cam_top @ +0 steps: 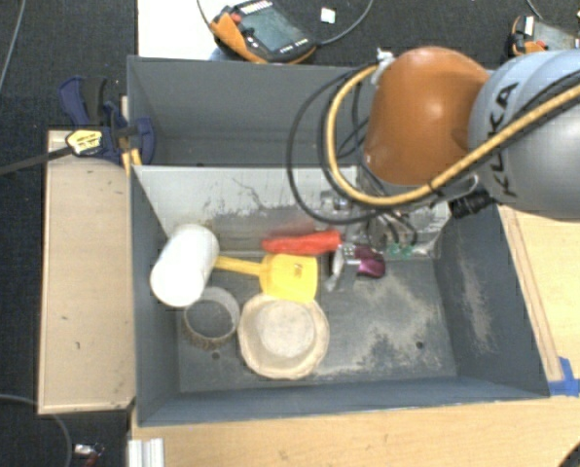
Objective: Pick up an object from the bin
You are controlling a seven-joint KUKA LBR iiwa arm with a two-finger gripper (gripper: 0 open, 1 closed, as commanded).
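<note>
The gripper [351, 261] hangs low in the middle of the bin [485, 300]; wide or narrow, I cannot tell. A small purple thing [372, 262] sits just beside it at 3 o'clock; the red stick [303, 245] lies at 10 o'clock, long axis 9-to-3

Pretty clearly a robotics lab or test rig, not anyone's home. A big silver industrial arm [538, 134] with KUKA printed on it, an orange cover [421, 115] on the wrist and yellow and black cables [314, 115] looped round it, hangs over a grey metal bin [232, 105]. On the far side, an orange-and-black handheld unit [261, 32] with a screen sits at the edge of a white paper sheet [173, 8], and loose leads [18, 166] trail across the dark carpet-like floor [56, 27].
</note>
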